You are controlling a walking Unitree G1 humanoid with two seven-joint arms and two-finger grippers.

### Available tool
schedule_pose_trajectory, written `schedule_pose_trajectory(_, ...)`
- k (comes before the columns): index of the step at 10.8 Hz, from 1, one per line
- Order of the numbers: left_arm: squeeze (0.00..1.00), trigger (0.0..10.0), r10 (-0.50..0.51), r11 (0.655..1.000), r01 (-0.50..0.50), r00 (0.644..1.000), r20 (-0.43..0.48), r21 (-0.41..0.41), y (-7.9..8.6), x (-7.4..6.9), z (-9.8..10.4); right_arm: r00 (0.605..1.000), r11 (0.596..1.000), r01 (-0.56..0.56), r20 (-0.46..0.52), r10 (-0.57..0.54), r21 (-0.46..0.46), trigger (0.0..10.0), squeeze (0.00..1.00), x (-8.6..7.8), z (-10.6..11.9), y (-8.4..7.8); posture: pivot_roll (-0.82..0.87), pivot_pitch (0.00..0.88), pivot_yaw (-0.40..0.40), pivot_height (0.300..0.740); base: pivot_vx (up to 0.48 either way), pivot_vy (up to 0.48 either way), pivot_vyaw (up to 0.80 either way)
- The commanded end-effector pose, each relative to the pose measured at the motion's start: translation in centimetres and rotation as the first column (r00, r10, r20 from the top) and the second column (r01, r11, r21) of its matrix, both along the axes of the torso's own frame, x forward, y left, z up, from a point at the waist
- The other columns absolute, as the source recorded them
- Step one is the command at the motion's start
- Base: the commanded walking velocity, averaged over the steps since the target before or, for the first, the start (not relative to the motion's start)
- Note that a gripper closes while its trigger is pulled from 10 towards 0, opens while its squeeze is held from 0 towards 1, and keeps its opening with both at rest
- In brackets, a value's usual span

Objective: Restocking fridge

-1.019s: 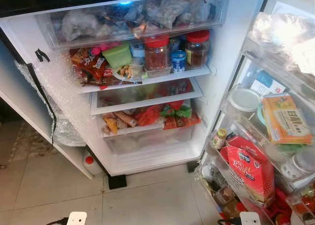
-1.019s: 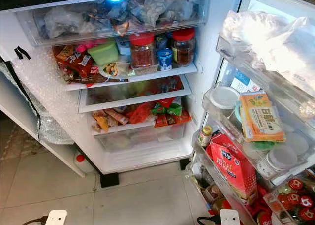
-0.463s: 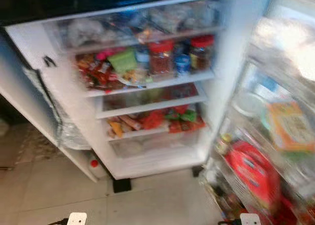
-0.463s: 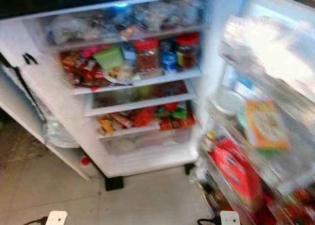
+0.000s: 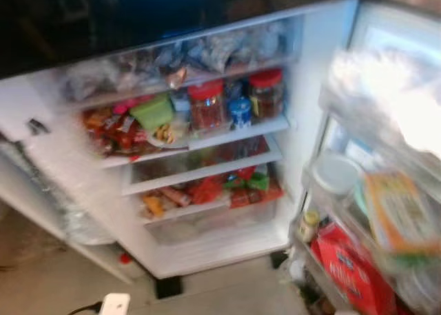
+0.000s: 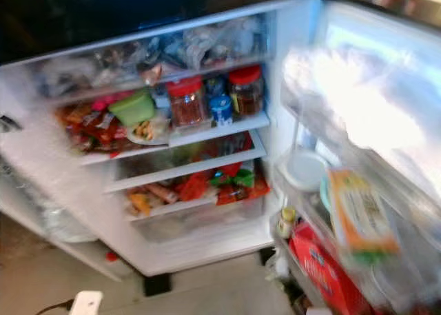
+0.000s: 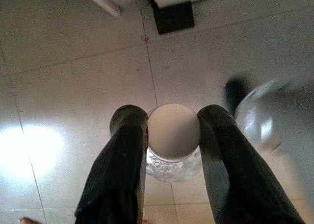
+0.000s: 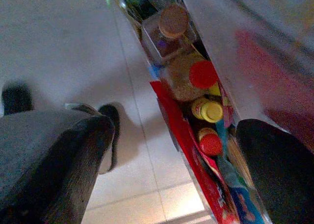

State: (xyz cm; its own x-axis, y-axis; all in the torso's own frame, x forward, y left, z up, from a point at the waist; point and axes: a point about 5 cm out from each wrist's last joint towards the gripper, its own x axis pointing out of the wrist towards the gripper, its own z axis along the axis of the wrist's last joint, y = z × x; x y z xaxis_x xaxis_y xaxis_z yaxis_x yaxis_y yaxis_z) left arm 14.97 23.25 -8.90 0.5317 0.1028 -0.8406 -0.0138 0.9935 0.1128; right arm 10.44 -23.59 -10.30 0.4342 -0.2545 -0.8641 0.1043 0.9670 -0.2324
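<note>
- Fridge (image 5: 306, 87) stands open in front of the robot, its door (image 6: 386, 80) swung wide at about 3 o'clock; both head views are blurred, so small labels can't be read.
- Shelves already look crowded: red-lidded jars (image 5: 207, 105) and a green tub (image 5: 153, 112) on the upper shelf at 12 o'clock, bright packets (image 5: 207, 189) on the shelf below, bagged food in the top drawer (image 5: 179, 56).
- Door racks are busy too, with a white lid (image 6: 303, 169), an orange box (image 6: 360, 211) and a red bag (image 6: 324, 273) stacked from 3 down to 5 o'clock.
- Left gripper (image 7: 169, 131) is clamped on a clear jar with a pale lid (image 7: 173, 131), one black finger pressed to each side, held low over the floor tiles (image 7: 73, 62); this is the item waiting to go in.
- Right gripper (image 8: 171, 136) hangs spread wide and empty, beside the lowest door rack with its red- and yellow-capped bottles (image 8: 203, 74).
- Progress, as I judge it: the jar is picked up and carried to the fridge, but it is not yet lifted to any shelf. Finding a gap and setting it down remain.
</note>
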Motion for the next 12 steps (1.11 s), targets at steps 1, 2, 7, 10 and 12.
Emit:
schedule_pose_trajectory(1, 0.00, 10.0, 0.013, 1.000, -0.013, 0.999, -0.032, 0.028, 1.1, -0.9, -0.1, 0.997, 1.000, -0.010, 0.075, 0.011, -0.016, 10.0, 0.00, 2.0, 0.7, -0.3, -0.01, 0.084, 0.086, 0.740, 0.311, 0.000, 0.00)
schedule_pose_trajectory(2, 0.00, 10.0, 0.016, 1.000, -0.015, 0.999, -0.030, 0.026, 1.1, -0.9, -0.1, 0.997, 1.000, -0.017, 0.074, 0.018, -0.013, 10.0, 0.00, 2.0, 0.7, -0.3, -0.01, 0.085, 0.086, 0.740, 0.300, 0.000, 0.00)
schedule_pose_trajectory(7, 0.00, 10.0, 0.025, 1.000, -0.026, 0.999, 0.037, 0.018, 1.0, -0.5, 0.2, 0.997, 0.999, -0.035, 0.067, 0.034, 0.015, 10.0, 0.00, 2.0, 0.7, -0.2, 0.01, 0.092, 0.080, 0.740, 0.053, 0.000, 0.00)
schedule_pose_trajectory(10, 0.00, 10.0, 0.009, 1.000, -0.013, 0.984, 0.180, 0.021, 0.8, 0.6, 1.0, 0.996, 0.998, -0.054, 0.065, 0.053, 0.023, 10.0, 0.00, 2.2, 0.7, -0.2, 0.02, 0.085, 0.073, 0.740, 0.000, 0.000, 0.00)
schedule_pose_trajectory(12, 0.00, 10.0, -0.120, 0.992, 0.122, 0.847, 0.518, 0.030, -1.4, 11.4, 7.5, 0.997, 0.998, -0.049, 0.069, 0.047, 0.035, 10.0, 0.00, 2.2, 0.7, -0.2, -0.01, 0.090, 0.083, 0.740, 0.000, 0.000, 0.00)
